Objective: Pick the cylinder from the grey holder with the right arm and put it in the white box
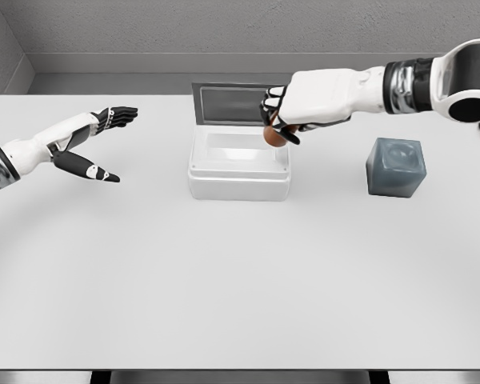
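It looked like a pretend test room made on a computer. A big plain white table [240, 288] filled most of the view. Behind it stood bare grey walls [248, 28]. Everything was smooth and clean, with no homey stuff, like a robot lab.

R hand [292, 112] curled shut, L hand [92, 148] fingers spread, idle

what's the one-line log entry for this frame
right hand: shut on cylinder | position: over white box, right rim | grey holder: empty | left hand: open, idle
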`<move>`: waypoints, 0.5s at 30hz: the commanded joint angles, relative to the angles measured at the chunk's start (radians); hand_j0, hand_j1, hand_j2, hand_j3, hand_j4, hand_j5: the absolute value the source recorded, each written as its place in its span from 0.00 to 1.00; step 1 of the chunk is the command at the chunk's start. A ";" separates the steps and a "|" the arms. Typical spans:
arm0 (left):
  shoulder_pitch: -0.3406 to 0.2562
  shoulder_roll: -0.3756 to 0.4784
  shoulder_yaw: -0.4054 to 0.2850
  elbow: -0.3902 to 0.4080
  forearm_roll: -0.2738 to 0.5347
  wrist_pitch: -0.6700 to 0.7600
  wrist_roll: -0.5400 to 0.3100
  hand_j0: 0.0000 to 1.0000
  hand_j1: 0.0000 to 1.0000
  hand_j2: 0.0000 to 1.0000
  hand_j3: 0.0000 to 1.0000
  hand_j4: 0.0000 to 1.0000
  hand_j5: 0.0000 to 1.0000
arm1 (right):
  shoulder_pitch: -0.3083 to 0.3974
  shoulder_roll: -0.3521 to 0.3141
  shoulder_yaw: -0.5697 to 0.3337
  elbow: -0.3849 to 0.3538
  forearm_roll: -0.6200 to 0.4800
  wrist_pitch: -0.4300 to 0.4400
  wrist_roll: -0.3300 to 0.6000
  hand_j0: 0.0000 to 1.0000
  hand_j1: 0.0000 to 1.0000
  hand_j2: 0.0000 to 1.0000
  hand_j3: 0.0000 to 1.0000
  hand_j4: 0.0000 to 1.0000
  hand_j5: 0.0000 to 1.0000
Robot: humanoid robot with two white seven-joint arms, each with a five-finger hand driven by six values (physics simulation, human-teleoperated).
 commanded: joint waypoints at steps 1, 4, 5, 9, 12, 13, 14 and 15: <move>0.000 0.001 0.001 -0.001 0.007 0.001 0.000 1.00 1.00 1.00 1.00 1.00 1.00 | -0.002 0.007 0.000 0.004 -0.003 0.008 -0.001 0.21 0.21 0.21 0.21 0.21 0.21; 0.000 0.001 0.001 -0.001 0.007 0.001 0.000 1.00 1.00 1.00 1.00 1.00 1.00 | -0.002 0.008 0.000 0.008 -0.003 0.008 -0.001 0.21 0.21 0.21 0.21 0.21 0.21; 0.000 0.001 0.001 -0.001 0.007 0.001 0.000 1.00 1.00 1.00 1.00 1.00 1.00 | -0.002 0.011 0.000 0.008 -0.003 0.010 -0.001 0.21 0.21 0.21 0.21 0.21 0.21; 0.000 0.001 0.001 -0.001 0.007 0.001 0.000 1.00 1.00 1.00 1.00 1.00 1.00 | -0.003 0.027 0.021 0.031 -0.002 0.010 -0.001 0.21 0.21 0.21 0.21 0.21 0.21; 0.000 0.005 0.002 -0.001 0.015 0.001 0.000 1.00 1.00 1.00 1.00 1.00 1.00 | -0.011 0.045 0.034 0.054 -0.002 0.036 -0.001 0.21 0.21 0.21 0.21 0.21 0.21; 0.000 0.005 0.002 -0.001 0.015 0.001 0.000 1.00 1.00 1.00 1.00 1.00 1.00 | -0.012 0.050 0.034 0.068 -0.002 0.036 -0.001 0.21 0.21 0.21 0.21 0.21 0.21; 0.000 0.007 0.002 -0.002 0.016 0.000 0.000 1.00 1.00 1.00 1.00 1.00 1.00 | -0.014 0.048 0.034 0.073 0.000 0.036 -0.001 0.21 0.21 0.21 0.21 0.21 0.21; 0.000 0.004 0.002 -0.002 0.015 0.000 0.000 1.00 1.00 1.00 1.00 1.00 1.00 | -0.014 0.048 0.035 0.080 0.000 0.034 -0.001 0.21 0.21 0.21 0.21 0.21 0.21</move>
